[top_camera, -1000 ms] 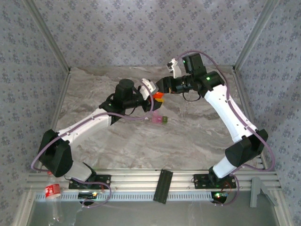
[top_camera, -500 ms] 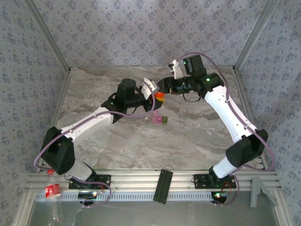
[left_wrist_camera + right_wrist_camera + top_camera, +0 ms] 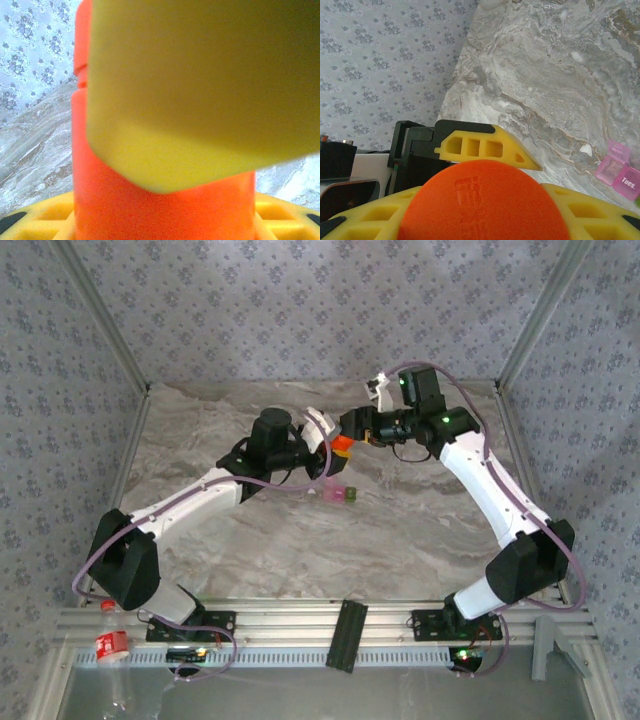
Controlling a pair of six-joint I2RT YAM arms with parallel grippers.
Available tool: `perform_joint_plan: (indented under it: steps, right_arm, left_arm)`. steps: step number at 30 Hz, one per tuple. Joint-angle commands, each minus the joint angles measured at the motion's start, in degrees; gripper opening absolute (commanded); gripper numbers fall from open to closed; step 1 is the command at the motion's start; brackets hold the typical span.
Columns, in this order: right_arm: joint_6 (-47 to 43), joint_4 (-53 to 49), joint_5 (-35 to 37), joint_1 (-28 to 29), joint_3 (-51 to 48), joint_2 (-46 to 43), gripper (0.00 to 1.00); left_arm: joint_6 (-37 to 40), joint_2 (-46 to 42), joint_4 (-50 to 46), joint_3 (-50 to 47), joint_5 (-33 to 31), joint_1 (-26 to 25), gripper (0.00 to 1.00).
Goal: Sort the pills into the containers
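Containers (image 3: 338, 495): tiny joined pair, pink box left, olive-green box right, pink part lettered "Tues" in right wrist view. They sit mid-table (image 3: 420, 530), just near of both hands. Orange bottle (image 3: 342, 444) is held off the table between the hands: left hand (image 3: 325, 440) clamped on its body, right hand (image 3: 349, 434) clamped on its end. Versus a second ago: right wrist shifted slightly right, containers unmoved.
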Motion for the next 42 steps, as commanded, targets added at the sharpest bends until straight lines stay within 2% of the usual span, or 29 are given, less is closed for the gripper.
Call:
perform_joint_plan:
  steps: [1, 2, 5, 7, 13, 17, 21, 27, 42]
  right_arm:
    - [3.1, 2.9, 1.6, -1.4, -0.6, -1.7, 0.38]
    - [3.1, 2.9, 1.6, -1.4, -0.7, -1.8, 0.43]
    - [2.8, 2.5, 2.0, -2.1, -1.0, -2.5, 0.61]
    - [3.0, 2.5, 2.1, -3.9, -1.4, -3.7, 0.69]
    - [5.6, 5.0, -0.8, -11.8, -5.6, -8.7, 0.75]
    - [6.7, 5.5, 1.4, -14.9, -10.2, -11.7, 0.85]
    - [6.7, 7.6, -1.2, -15.6, -13.9, -12.1, 0.84]
    - [10.5, 14.1, -8.0, -14.3, -17.1, -10.2, 0.77]
    - [12.7, 18.5, -6.9, -6.3, -14.9, -5.7, 0.73]
  left_arm:
    - [-1.0, -0.3, 1.9, 2.9, -0.3, -0.1, 0.04]
    - [-0.9, -0.1, 1.7, 2.9, -0.5, -0.1, 0.0]
    - [-0.7, 0.0, 0.9, 3.3, -2.0, -0.1, 0.0]
    - [-0.2, -0.1, 0.6, 3.2, -3.0, -0.1, 0.0]
    - [2.2, 0.5, -3.8, 4.7, -2.7, 0.5, 0.0]
    - [3.9, 0.8, -4.4, 4.1, -1.1, 0.7, 0.0]
    - [5.3, 1.7, -5.4, 4.0, 2.1, 1.0, 0.0]
    - [6.6, 2.1, -6.9, 3.9, 5.4, 1.1, 0.0]
    - [4.1, 2.8, -6.3, 4.1, 5.8, 1.0, 0.0]
